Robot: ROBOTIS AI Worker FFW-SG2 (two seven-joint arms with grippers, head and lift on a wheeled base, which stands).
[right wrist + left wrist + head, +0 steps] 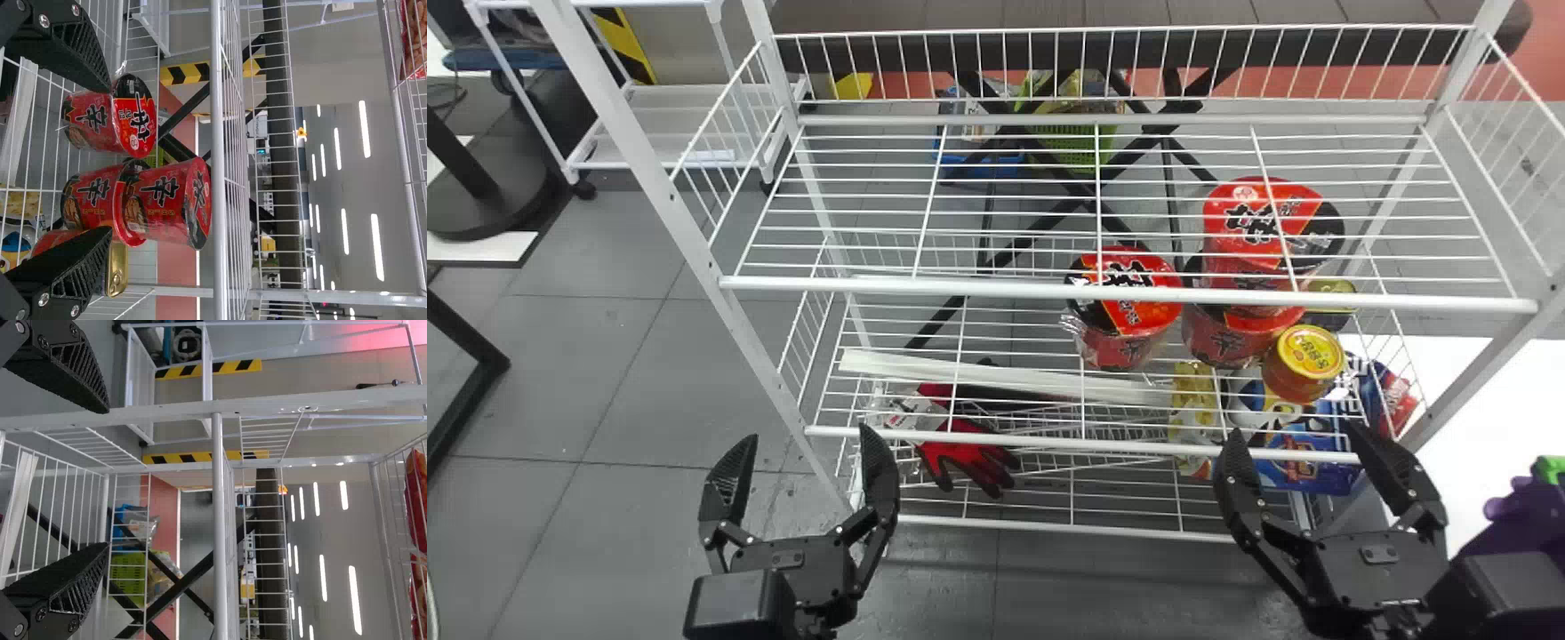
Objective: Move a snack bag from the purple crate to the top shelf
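A: Okay, far left first. What's the left gripper [802, 449] doing?
B: Lower left of the frame, wide open, both fingers pointing up the picture, by the white rack [960, 286]. There are red gloves [965, 458] just right of it, and cup noodles [1129, 316] right of centre.
A: And the right gripper [1298, 440]?
B: Lower right, also spread wide, fingers up the frame, blue packet [1303, 467] showing between them. Its arm comes in from the bottom edge, overlapping the purple crate [1516, 529].
A: So where's the snack bag?
B: Going by the task, in that crate, at the right edge, just right of the right gripper. Honestly can't confirm: the crate's cut off and partly behind the arm. There's a green patch [1549, 467] up top (could be anything, tbh).
A: Anything else?
B: Right wrist view has a red bag [415, 33] on an upper shelf [398, 120], partly cut off.
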